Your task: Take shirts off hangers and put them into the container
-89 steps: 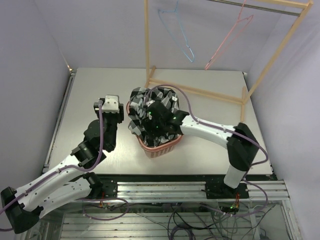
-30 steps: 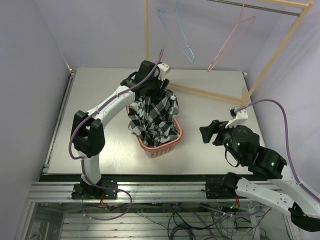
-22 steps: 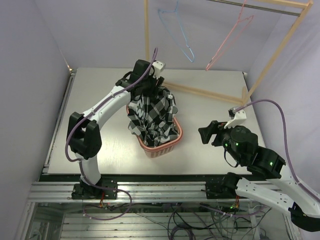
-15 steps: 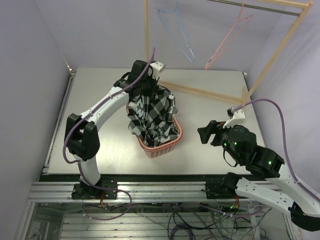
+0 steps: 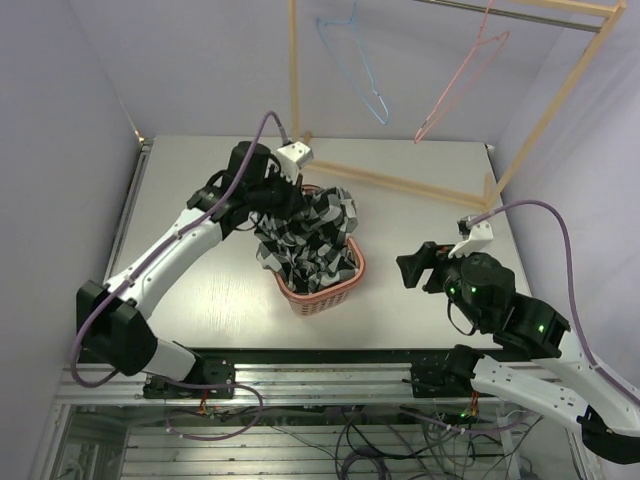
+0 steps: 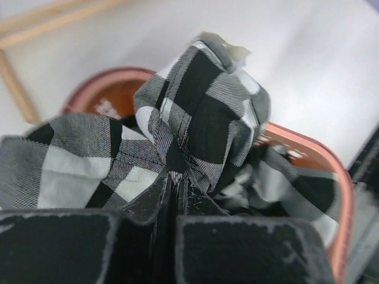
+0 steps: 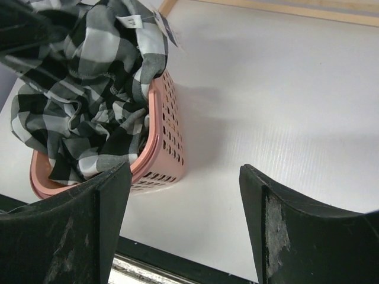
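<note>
Left tool [image 6: 172, 184] pinches checked shirt [image 6: 201, 112] over basket [image 7: 169, 142] — right tool [image 7: 183, 177] agape.

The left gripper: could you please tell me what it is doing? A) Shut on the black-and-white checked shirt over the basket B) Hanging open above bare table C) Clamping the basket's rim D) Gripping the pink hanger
A: the left wrist view shows the left gripper pinched shut on the black-and-white checked shirt above the basket.
</note>
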Available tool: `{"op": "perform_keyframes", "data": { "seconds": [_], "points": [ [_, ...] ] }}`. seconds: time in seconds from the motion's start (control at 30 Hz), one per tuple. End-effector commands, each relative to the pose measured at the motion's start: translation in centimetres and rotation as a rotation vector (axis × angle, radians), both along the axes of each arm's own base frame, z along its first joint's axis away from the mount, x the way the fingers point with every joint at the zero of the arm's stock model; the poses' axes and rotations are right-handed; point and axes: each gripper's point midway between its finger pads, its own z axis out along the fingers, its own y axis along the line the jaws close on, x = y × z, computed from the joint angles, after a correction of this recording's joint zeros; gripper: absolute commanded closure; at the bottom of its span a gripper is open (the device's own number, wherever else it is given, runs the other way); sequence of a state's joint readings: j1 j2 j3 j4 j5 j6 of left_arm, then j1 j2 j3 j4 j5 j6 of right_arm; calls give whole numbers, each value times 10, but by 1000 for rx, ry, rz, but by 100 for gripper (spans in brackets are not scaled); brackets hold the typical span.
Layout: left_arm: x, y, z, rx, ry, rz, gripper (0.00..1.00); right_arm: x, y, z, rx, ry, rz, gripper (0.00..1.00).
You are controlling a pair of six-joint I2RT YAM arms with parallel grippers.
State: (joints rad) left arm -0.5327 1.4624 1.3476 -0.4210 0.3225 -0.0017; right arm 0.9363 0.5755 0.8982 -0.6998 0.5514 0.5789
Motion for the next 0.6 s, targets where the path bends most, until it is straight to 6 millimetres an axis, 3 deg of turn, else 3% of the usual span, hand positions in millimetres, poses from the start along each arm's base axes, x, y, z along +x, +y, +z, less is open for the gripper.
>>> {"op": "perform_keyframes", "data": {
  "seconds": [0.0,0.1,0.17,0.33,0.57],
  "points": [
    [-48,-5,-38,-85,238,-49,93,6,2,0,15,-18,-25,26],
    [-73,-15,-58,-201,350,-36,93,9,6,-1,8,-18,-21,26],
    [-78,-14,-72,-192,361,14,93,10,9,-3,2,-12,-15,26],
    [-82,-4,-113,-38,415,127,93,9,10,-6,-3,-3,-11,26],
    [-82,-7,-150,224,412,232,93,9,9,-5,8,-4,-19,26]
  ]
}}
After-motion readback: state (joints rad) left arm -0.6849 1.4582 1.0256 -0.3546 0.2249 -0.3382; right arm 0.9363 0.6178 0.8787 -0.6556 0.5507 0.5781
